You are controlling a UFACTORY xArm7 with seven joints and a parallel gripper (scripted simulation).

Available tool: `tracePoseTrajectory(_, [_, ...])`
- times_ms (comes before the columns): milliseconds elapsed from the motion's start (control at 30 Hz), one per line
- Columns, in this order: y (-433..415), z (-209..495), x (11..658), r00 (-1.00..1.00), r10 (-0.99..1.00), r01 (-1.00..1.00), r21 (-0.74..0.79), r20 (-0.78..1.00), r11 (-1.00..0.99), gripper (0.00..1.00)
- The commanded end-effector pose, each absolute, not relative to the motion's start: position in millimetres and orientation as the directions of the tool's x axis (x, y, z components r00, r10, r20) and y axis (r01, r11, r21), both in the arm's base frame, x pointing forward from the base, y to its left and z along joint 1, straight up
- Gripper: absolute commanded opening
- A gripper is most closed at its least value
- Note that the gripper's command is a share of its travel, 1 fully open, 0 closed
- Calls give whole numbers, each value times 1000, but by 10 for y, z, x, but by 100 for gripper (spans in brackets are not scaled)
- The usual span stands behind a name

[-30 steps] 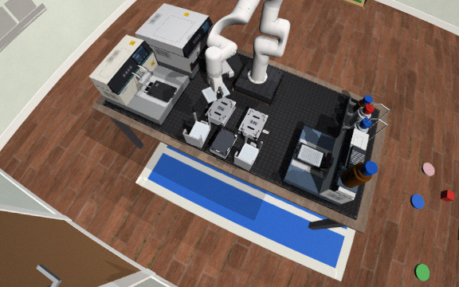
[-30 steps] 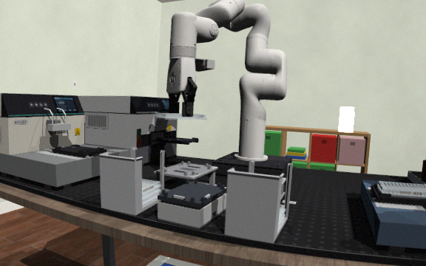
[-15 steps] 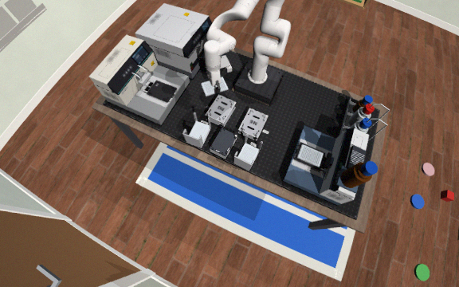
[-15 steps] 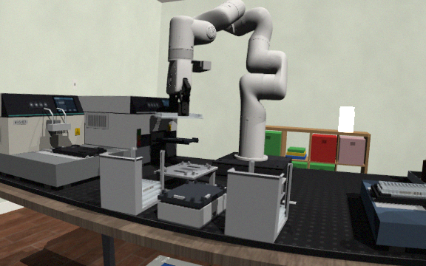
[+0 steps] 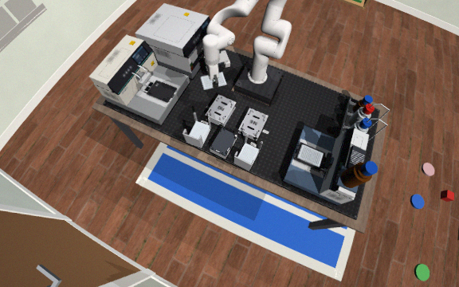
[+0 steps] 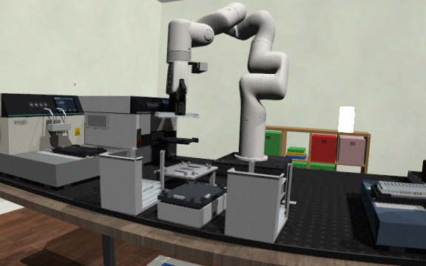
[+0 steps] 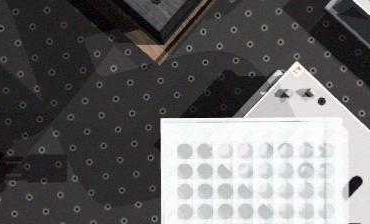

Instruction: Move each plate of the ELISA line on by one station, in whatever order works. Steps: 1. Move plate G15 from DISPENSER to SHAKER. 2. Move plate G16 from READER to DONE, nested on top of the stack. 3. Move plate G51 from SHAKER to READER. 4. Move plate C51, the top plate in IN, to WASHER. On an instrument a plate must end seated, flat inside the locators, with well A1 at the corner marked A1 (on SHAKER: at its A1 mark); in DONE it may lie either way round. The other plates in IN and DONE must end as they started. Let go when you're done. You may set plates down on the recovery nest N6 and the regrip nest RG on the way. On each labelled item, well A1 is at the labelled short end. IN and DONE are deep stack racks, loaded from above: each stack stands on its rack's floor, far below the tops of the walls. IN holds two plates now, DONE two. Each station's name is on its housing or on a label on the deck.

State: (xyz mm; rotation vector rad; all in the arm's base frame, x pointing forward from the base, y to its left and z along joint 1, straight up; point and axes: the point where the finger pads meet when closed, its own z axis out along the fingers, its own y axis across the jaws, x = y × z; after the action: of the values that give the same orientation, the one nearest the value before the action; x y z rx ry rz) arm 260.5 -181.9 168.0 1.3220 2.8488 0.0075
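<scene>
aloft, pincer (image 6: 179, 111) gripping well plate (image 7: 253, 170)

A laboratory automation bench: below and beside the gripper (image 6: 180, 107), a black perforated deck (image 5: 305, 100) carries a plate washer (image 6: 21, 137), a boxy reader (image 5: 174, 33), white stack racks (image 6: 118, 182), a dispenser (image 5: 313, 159) with a well plate, and capped reagent bottles (image 5: 358, 173).

Walls (image 6: 346, 55) are pale green and plain; the floor (image 5: 413, 80) is reddish-brown wood plank. A blue mat (image 5: 229, 195) with a pale border lies beside the table. A low wooden shelf unit (image 6: 316, 129) against the far wall holds green, red and pink bins.
</scene>
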Motion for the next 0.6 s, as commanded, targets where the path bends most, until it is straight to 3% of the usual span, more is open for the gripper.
tracePoseTrajectory(0, [-1901,1696,2506,-611,791,791,6,-3,611,0])
tracePoseTrajectory(567, [-2165,1694,2131,-524,851,851,6,-2,524,0])
